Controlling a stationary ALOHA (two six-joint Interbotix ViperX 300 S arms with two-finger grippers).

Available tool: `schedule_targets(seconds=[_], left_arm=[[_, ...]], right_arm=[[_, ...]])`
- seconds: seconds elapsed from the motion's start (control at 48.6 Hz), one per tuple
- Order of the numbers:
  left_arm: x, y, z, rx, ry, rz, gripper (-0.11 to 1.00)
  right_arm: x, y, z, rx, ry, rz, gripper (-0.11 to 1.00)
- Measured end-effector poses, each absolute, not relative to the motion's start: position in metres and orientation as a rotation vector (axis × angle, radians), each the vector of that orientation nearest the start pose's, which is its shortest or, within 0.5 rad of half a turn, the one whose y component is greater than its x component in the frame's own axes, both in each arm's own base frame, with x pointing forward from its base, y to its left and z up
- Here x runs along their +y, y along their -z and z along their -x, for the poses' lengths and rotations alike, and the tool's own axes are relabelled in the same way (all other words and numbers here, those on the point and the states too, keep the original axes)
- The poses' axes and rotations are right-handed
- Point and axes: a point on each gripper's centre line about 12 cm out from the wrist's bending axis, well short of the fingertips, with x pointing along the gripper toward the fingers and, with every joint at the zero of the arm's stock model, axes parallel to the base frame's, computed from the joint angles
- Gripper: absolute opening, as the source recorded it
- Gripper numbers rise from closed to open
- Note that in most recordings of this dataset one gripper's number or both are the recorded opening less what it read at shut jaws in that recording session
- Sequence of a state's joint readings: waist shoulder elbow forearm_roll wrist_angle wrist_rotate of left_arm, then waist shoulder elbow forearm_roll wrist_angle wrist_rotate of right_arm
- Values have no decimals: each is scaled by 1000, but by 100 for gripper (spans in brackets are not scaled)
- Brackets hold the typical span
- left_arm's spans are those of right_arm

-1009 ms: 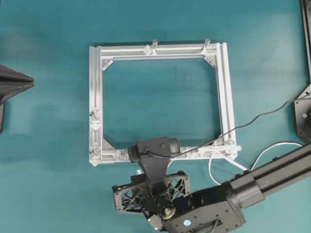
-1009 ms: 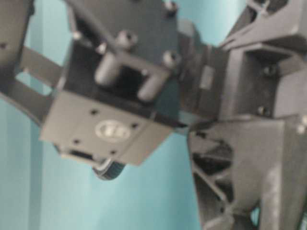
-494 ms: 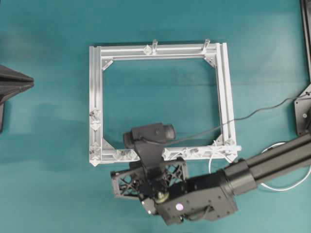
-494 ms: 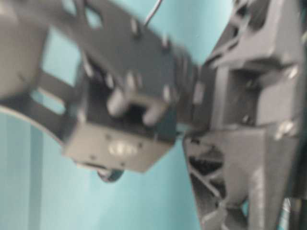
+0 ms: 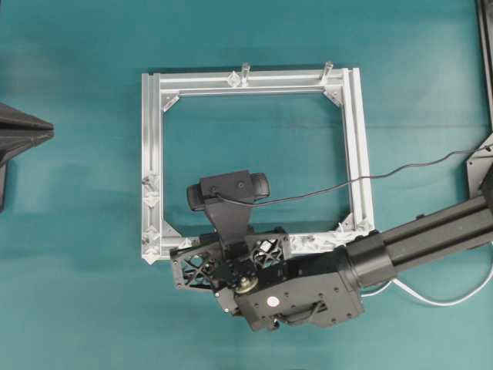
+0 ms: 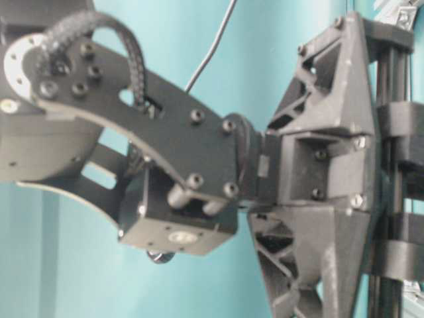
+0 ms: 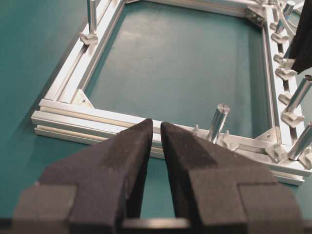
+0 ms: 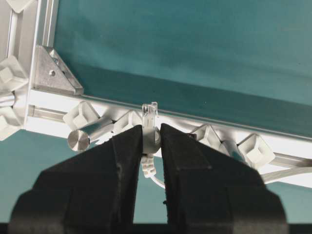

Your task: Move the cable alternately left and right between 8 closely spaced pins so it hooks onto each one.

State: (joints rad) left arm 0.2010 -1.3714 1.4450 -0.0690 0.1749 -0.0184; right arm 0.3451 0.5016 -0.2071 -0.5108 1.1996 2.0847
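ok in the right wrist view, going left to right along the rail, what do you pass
corner bracket → upright metal post → cable plug between the right gripper's fingers → two pins

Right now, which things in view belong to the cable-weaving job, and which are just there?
Job:
- cable, its plug end pinched in the right gripper
- pins along the frame rail

Just there:
- left gripper, not holding anything, short of the frame
- tall cylindrical posts
- black camera wire
- teal table
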Motion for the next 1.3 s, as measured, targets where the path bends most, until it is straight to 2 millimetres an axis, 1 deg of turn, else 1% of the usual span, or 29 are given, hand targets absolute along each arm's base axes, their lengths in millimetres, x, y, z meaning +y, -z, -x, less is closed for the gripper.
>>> schedule_targets(seconds=[0.844, 1.009, 1.297], left_arm=[[25, -194, -129, 237, -199, 112, 21], [25, -193, -129, 239, -199, 112, 21], [25, -194, -129, 239, -199, 112, 21]], right_arm=[[115, -170, -487, 718, 1180, -1025, 17], [105, -170, -489, 712, 1198, -1030, 17], [77, -171, -494, 718, 1209, -990, 17]])
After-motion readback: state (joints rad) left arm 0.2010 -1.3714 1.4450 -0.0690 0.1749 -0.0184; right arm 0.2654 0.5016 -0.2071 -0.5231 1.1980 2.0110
